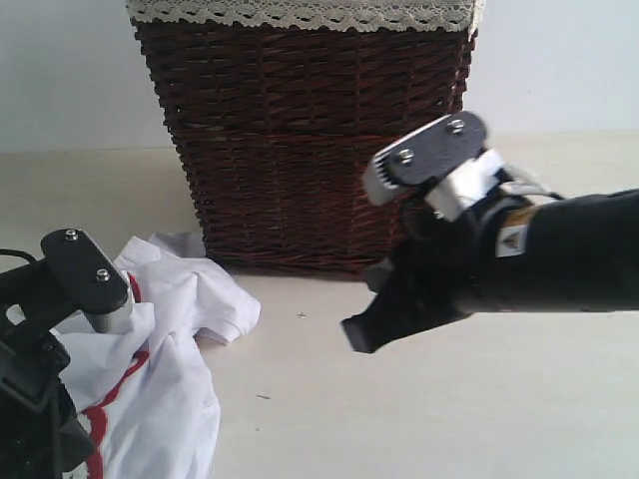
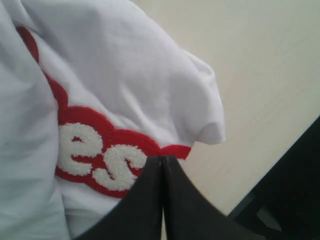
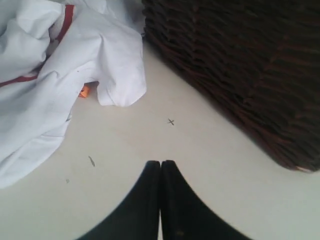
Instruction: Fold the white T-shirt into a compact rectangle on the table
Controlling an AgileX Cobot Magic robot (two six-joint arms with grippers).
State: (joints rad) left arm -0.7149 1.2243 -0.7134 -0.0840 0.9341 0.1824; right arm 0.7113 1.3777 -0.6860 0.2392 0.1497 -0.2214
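1. Pale beige table [image 1: 449,399] meets a white wall [image 1: 60,70]. A dark wicker basket [image 1: 300,150] with a lace-edged liner [image 1: 300,12] stands at the back of the table.
2. White T-shirt [image 1: 170,399] lies crumpled on the table, just beside the basket's base on the left, not spread out. Its red band [image 2: 100,135] of fluffy letters faces up, and the orange neck tag [image 3: 84,91] peeks from under a fold.
3. Left gripper [image 2: 161,159] is clenched, jaws pressed together, poised over the red band. Contact with the cloth cannot be told.
4. Right gripper [image 3: 160,163] is clenched and empty, hanging over bare table between shirt and basket, clear of both.
5. Judgement: folding has not begun. The heap needs flattening first, the right jaws must part before taking hold, and the nearby basket limits room for spreading.
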